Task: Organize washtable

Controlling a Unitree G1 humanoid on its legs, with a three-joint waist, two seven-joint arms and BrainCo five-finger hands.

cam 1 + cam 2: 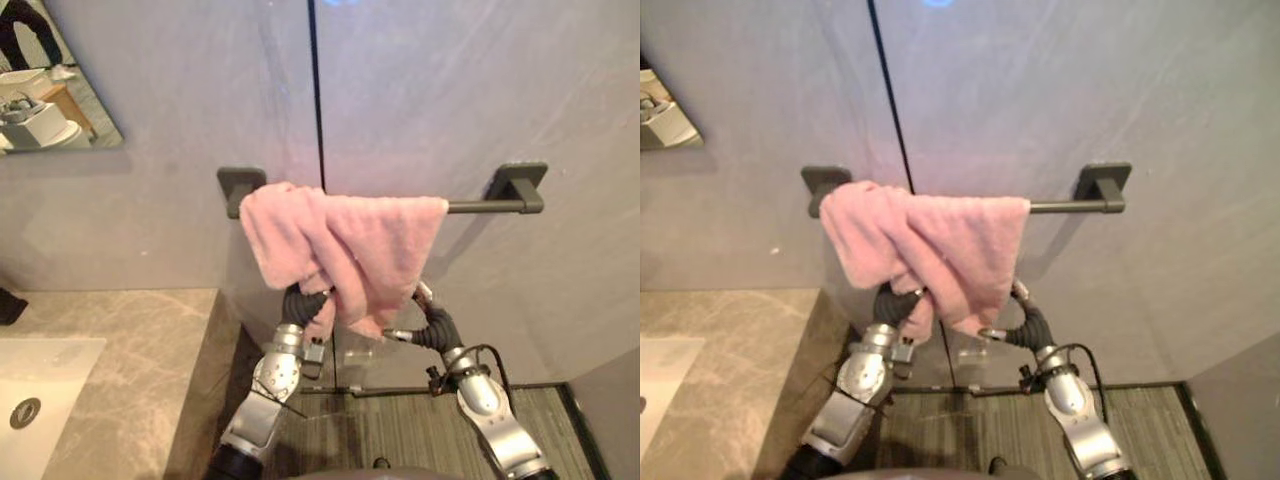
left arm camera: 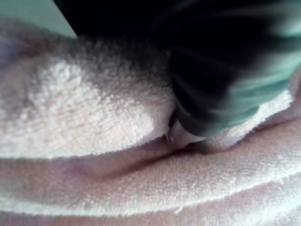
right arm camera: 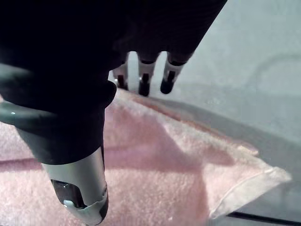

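Left eye view: the pink towel [image 1: 340,240] hangs bunched over the wall bar [image 1: 485,206]. The right hand [image 3: 80,183] lies open and loose against its lower edge. The left hand [image 1: 300,303] is buried in the folds, gripping the towel. The weight sits unevenly, and a downward tug could drag the towel off the bar.

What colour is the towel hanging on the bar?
Pink, a soft pale pink towel; the left eye view shows it best, bunched over the dark bar.
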